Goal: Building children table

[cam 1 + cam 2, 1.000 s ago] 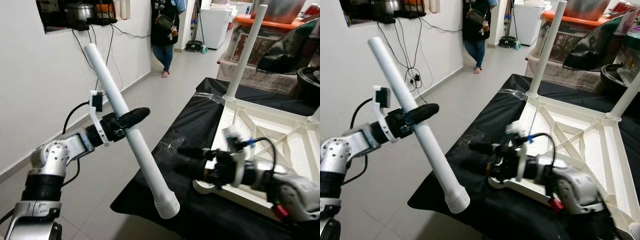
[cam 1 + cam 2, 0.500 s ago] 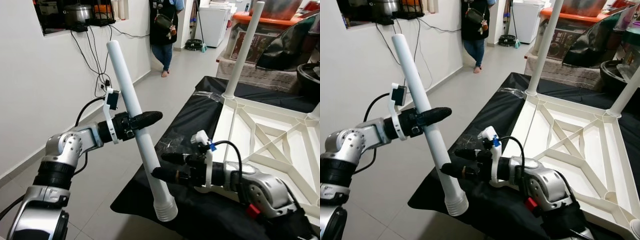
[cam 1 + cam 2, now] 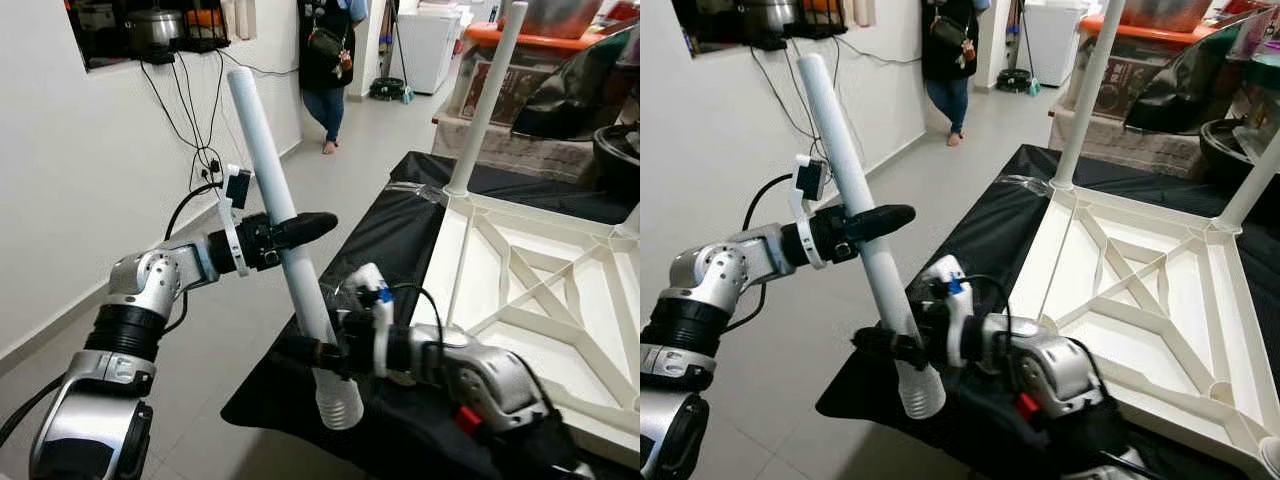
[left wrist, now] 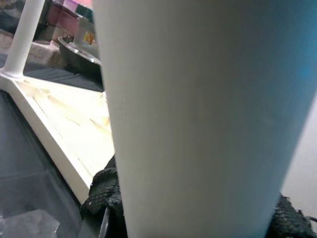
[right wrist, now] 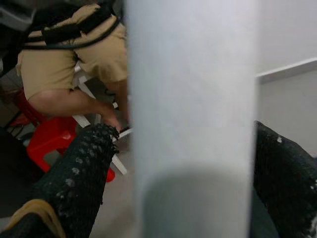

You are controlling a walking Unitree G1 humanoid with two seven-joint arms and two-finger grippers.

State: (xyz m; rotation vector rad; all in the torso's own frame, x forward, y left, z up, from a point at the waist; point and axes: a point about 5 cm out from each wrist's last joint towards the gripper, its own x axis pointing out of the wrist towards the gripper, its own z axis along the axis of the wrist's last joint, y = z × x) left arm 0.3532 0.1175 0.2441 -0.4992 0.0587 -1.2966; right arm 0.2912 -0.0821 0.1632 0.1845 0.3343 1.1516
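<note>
White table leg (image 3: 272, 190) held in air, tilted, beyond near-left corner of upturned white table frame (image 3: 520, 300) on black-covered surface (image 3: 390, 230). Left gripper (image 3: 285, 232) clenched around leg's middle. Right gripper (image 3: 322, 352) open around leg low, just above ribbed threaded end (image 3: 338, 402).

Risks, judged:
- Once right gripper closes, grips pulling differently could twist leg loose.
- Threaded end just above surface, near edge; slip could tip leg to floor.
- Long upper end may swing toward wall.
- Person (image 3: 333, 55) standing well apart, behind.

white wall (image 3: 70, 180), grey tiled floor (image 3: 330, 190)
</note>
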